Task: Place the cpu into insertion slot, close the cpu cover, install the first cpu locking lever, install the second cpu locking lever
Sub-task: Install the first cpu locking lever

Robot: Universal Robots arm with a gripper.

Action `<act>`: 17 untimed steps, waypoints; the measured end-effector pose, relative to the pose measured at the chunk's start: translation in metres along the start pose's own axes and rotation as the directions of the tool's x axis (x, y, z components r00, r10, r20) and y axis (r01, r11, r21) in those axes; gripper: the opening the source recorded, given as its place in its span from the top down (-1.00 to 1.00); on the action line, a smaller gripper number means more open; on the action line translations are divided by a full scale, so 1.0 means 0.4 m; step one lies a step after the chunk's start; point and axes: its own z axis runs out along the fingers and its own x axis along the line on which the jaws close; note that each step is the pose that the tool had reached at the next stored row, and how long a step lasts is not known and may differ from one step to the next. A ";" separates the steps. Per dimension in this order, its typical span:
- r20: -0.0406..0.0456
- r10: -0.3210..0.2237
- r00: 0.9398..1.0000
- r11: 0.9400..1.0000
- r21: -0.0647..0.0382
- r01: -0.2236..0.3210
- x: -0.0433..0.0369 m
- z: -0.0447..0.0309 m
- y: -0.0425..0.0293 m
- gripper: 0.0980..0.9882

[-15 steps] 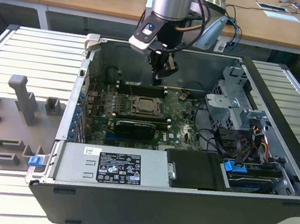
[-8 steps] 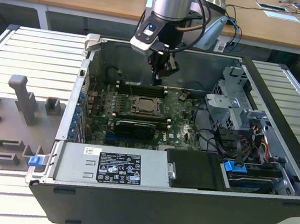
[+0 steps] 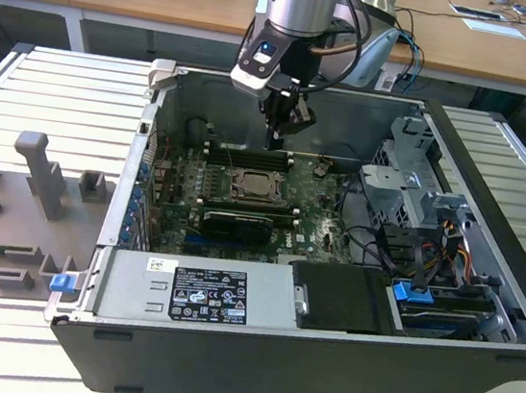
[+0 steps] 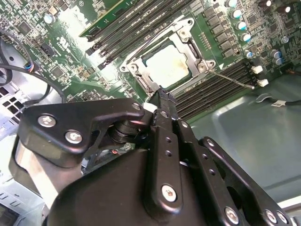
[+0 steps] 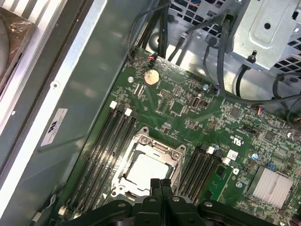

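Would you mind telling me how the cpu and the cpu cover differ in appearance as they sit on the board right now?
The cpu is a solid pale square with a matt face; the cpu cover is an open frame of shinier metal. The cpu sits in the middle, while the cpu cover runs around it, apparently lying flat. Both are square and silver-grey.

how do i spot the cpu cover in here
Inside the open computer case, find the green motherboard. Between its two banks of long black memory slots lies the cpu cover: the only square silver frame, with the pale cpu showing through its cut-out.
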 end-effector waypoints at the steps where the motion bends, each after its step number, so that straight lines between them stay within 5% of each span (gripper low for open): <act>1: 0.000 -0.008 1.000 1.000 0.000 0.008 0.000 0.000 0.000 0.98; 17: -0.001 -0.120 0.993 0.993 -0.004 0.120 0.000 0.000 0.000 0.98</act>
